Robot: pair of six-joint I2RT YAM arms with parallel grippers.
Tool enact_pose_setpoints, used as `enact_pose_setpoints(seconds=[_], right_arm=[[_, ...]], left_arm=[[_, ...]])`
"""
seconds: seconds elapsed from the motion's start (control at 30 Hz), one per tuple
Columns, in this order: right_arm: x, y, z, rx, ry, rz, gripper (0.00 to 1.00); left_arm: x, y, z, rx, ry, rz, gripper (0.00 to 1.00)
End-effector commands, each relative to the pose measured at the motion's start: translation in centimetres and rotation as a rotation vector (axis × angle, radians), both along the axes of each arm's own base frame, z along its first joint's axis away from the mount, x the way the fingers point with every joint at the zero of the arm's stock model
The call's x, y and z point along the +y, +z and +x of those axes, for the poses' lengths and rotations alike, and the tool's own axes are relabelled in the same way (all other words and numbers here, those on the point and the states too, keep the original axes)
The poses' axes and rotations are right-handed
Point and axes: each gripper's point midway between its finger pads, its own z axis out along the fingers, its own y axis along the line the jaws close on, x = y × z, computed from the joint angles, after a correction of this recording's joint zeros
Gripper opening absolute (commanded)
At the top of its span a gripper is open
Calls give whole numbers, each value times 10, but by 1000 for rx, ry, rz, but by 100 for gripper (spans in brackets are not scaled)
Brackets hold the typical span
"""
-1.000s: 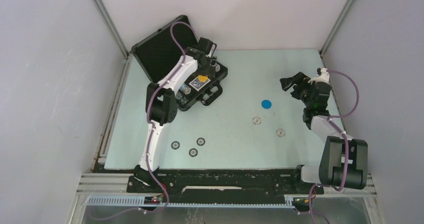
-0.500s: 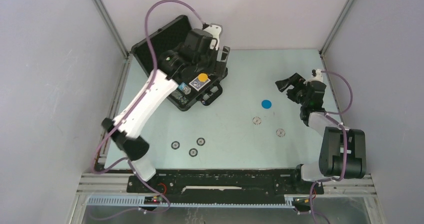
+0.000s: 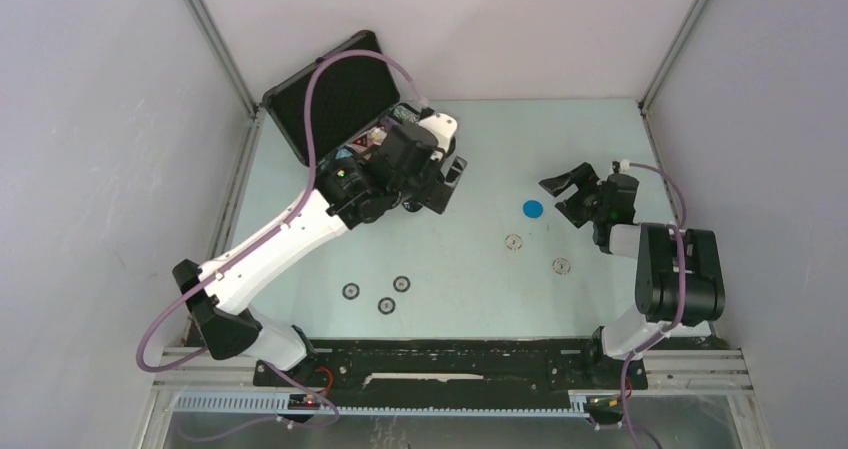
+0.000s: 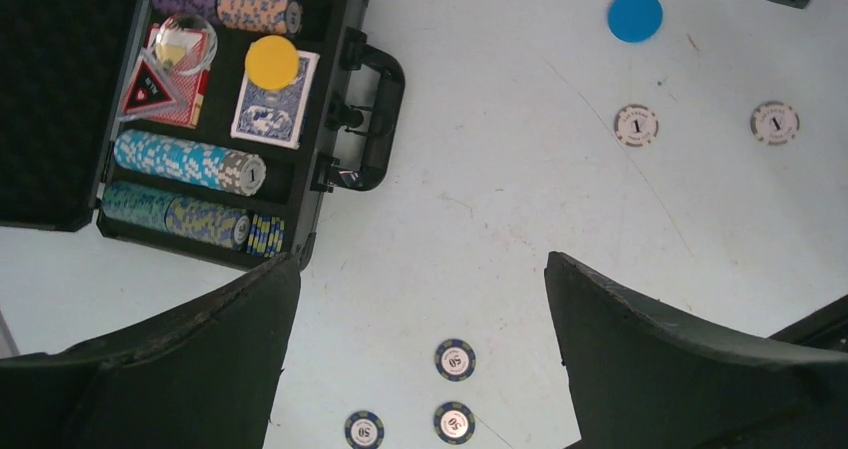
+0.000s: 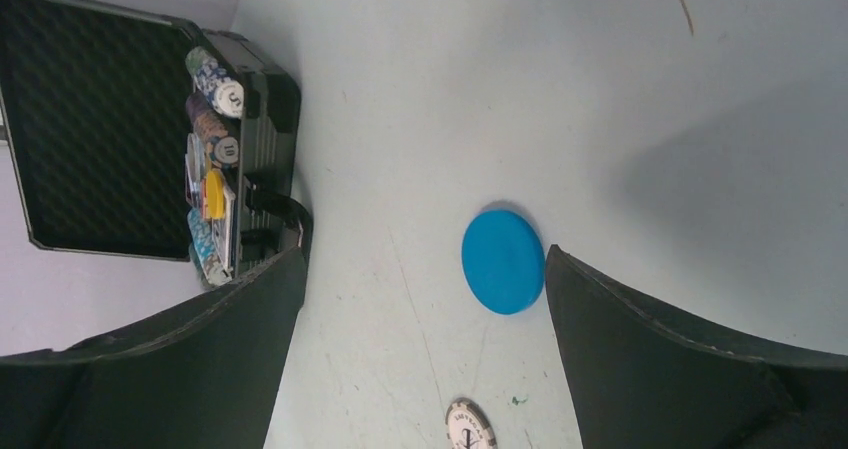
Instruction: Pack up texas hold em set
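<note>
Wide open & empty, right jaws hang just over blue disc (image 5: 503,261) on counter (image 5: 420,89). The left jaws, also open w/ nothing held, hover by case (image 4: 330,69), lying open far left. Prob. next: straddle disc, tips down to counter, pinch edges; it's thin and may slip.

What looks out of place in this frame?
Loose on the table, outside the open briefcase: a blue disc, two grey chips and three dark chips. The yellow disc lies atop the card deck.
</note>
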Motion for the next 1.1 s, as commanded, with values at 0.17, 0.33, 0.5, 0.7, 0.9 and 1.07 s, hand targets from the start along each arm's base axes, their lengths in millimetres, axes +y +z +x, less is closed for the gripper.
enact_pose_setpoints(seconds=[0.17, 0.33, 0.5, 0.7, 0.9, 1.07], right_arm=[[17, -13, 8, 5, 32, 180, 100], [15, -21, 11, 12, 32, 226, 100], [16, -33, 13, 64, 19, 260, 100], [30, -33, 12, 88, 35, 310, 100], [84, -31, 7, 96, 122, 338, 99], [137, -23, 0, 71, 208, 367, 99]], left_arm=[[-7, 17, 3, -100, 7, -5, 97], [-7, 14, 5, -101, 15, 5, 98], [-10, 9, 6, -89, 13, 13, 98], [-9, 2, 10, -88, 28, 39, 98], [-11, -9, 14, -75, 34, 69, 98], [-6, -10, 17, -91, 69, 83, 98]])
